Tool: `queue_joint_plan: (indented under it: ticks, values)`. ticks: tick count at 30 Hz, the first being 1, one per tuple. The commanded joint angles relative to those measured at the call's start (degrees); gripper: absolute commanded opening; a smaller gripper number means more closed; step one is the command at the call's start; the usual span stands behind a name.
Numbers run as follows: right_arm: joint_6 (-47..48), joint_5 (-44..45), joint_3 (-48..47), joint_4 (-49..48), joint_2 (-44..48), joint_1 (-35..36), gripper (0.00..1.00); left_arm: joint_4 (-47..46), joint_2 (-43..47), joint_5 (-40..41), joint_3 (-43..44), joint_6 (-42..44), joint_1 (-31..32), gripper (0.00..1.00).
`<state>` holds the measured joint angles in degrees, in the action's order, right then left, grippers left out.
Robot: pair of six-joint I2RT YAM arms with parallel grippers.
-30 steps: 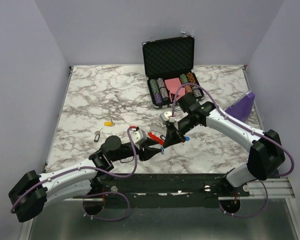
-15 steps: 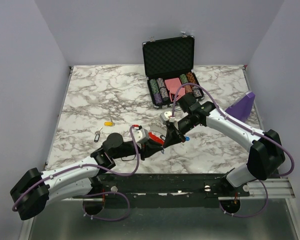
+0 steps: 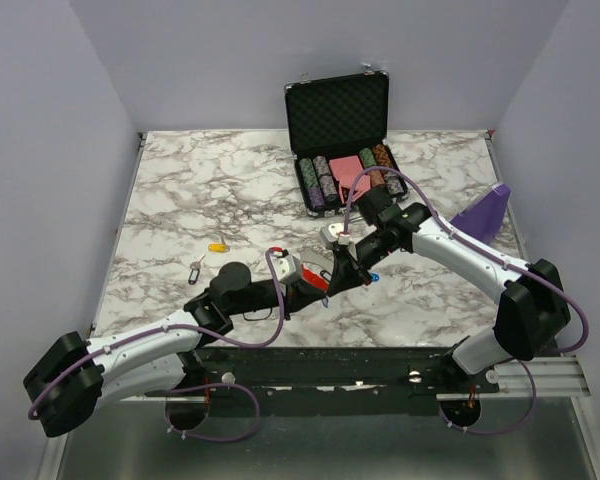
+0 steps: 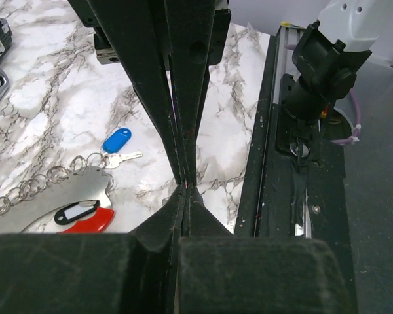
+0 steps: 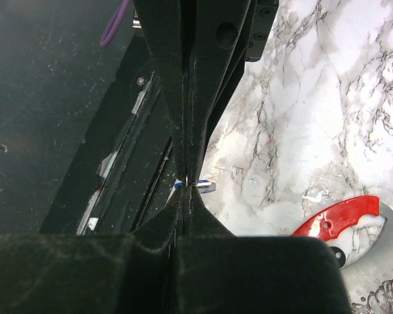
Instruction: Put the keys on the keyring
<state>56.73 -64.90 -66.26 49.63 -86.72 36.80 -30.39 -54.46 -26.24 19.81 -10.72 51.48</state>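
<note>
Both left gripper (image 4: 184, 191) and right gripper (image 5: 186, 187) are clenched, tips meeting, with a tiny blue-tagged silver key (image 5: 203, 187) showing where they meet.

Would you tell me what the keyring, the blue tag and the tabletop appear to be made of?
Keyring: grey part looks like matt metal, with a dull sheen; red part glossy, plastic or paint, unclear. Blue tag: smooth glossy plastic, by its soft highlight. Tabletop: marble-veined, flat and even, perhaps printed laminate rather than stone.
</note>
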Motion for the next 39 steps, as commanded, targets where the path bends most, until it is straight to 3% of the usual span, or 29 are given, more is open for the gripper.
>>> queue_joint_plan:
  ticks: [1,8,10,16,24,39]
  values:
    - [0.9,0.2,-1.2,0.2,-0.3,0.4,0.03,-1.8,0.6,-0.4,0.3,-0.8,-0.1,0.0]
    - [-1.4,-2.2,-1.6,-0.8,0.1,0.5,0.48,-15.4,6.9,8.6,-9.3,-7.0,-0.2,0.0]
    - [-2.7,-2.9,-1.8,-1.5,0.1,0.4,0.5,-21.9,9.0,10.8,-13.0,-9.3,-0.2,0.0]
    - [-10.5,-7.5,-0.4,-8.1,0.7,0.5,0.5,-33.7,9.4,12.9,-18.3,-14.5,-0.2,0.0]
    - [-22.6,-10.8,3.5,-20.5,1.0,0.4,0.46,-42.5,2.5,11.7,-17.9,-16.4,-0.1,0.0]
    - [-24.2,-11.4,3.9,-22.2,1.1,0.4,0.28,-47.6,-2.8,11.9,-18.1,-17.9,-0.2,0.0]
